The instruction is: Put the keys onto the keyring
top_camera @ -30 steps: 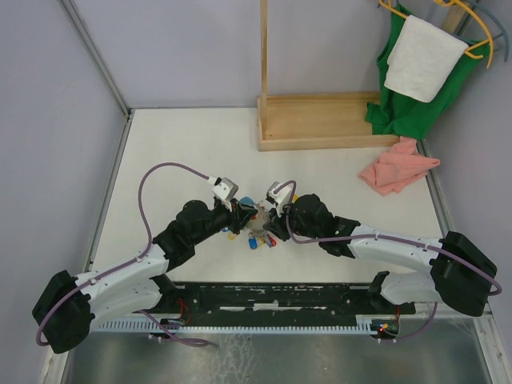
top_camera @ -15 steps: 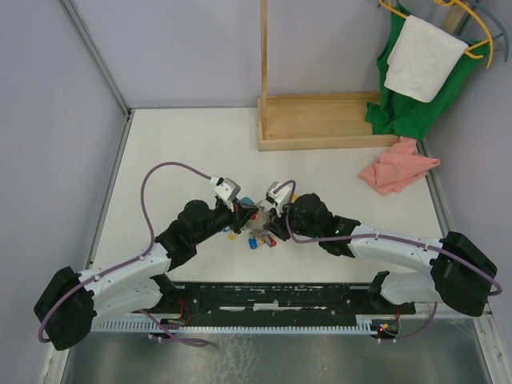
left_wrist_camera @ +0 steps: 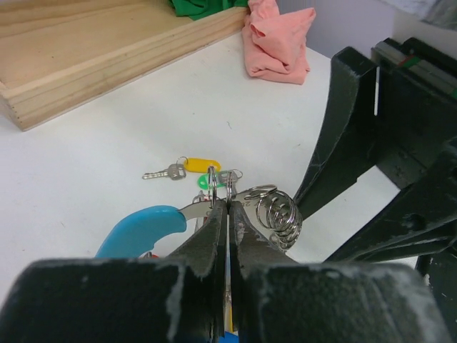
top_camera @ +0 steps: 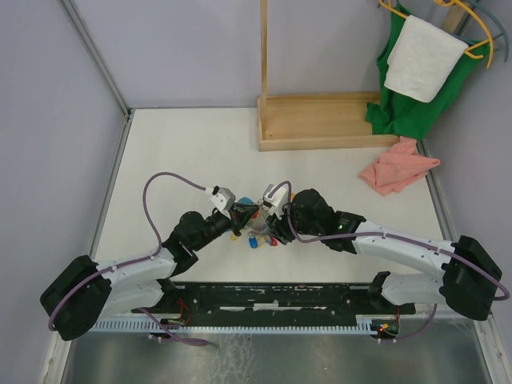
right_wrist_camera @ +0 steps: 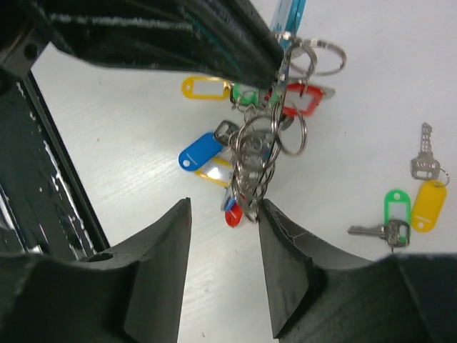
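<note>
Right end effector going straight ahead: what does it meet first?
Probably the bunch of split rings hanging from the keyring, just ahead of the right end effector; the left end effector lies beyond.

Overhead camera looks down from behind the arms; both close wrist cameras share the keyring (left_wrist_camera: 143, 223).

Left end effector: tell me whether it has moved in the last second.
Yes. The left end effector has slipped slightly toward the near edge, away from the wooden stand base.
</note>
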You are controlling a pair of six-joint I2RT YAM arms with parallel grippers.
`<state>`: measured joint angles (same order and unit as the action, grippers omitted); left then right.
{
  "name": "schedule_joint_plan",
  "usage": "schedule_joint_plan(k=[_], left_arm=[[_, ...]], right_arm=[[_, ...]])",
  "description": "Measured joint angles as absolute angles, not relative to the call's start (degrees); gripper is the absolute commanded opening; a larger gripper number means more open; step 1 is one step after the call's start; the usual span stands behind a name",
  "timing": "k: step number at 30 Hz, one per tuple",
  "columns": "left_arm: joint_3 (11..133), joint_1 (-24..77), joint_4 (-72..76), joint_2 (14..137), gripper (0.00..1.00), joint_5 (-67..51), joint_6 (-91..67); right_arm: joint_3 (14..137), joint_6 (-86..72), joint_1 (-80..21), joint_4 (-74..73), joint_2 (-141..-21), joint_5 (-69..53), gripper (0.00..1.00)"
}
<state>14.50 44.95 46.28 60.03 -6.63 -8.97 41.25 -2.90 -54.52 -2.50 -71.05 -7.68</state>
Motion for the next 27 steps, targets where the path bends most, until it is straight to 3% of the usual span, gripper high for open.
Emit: schedule_joint_plan(k=[5,13,20,27], left_arm=[[10.90,44.58,54.24,61.14,0.03,-7.38,-8.34],[7.81,41.80,63.79,63.81,0.03,-12.71,-5.87],[7.42,40.40,68.64,65.01,0.03,-18.50,-3.33],[7.42,40.21,70.81,65.12,0.03,-23.81,-0.82]], right_arm=[[42.24,2.37,-53.78,-11.57,-65.56,-8.51,0.57],[45.45,8.47,-46.78,-14.39,-59.79,-15.94,0.49],[46.63,19.14,-41.52,-10.26,-61.78,-25.32,0.51],[52.64,27.07,-41.34,-10.26,-70.41,-34.44,0.45]])
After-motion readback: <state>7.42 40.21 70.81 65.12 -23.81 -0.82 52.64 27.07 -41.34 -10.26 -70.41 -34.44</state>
